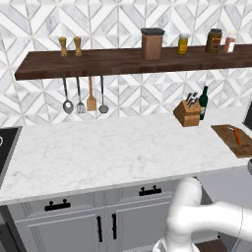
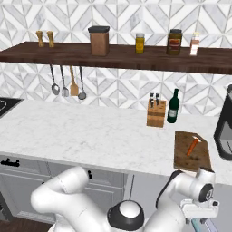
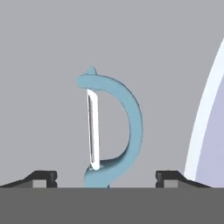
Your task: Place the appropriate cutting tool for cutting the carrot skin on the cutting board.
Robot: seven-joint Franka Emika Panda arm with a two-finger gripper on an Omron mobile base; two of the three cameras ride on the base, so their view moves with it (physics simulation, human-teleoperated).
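Peeler (image 3: 114, 131) sits betw. tool (image 3: 106, 177) tips; tips apart, not touching.

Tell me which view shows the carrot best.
The right base view: the carrot lies unobstructed, slanted on the cutting board, seen from nearly above. The left base view has it small, near the frame's right edge.

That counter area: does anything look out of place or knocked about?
Mostly tidy. The carrot lies slanted on the cutting board, and that board stops just short of the counter's front edge. A blue peeler sits between the gripper's open fingers, seemingly below counter level.
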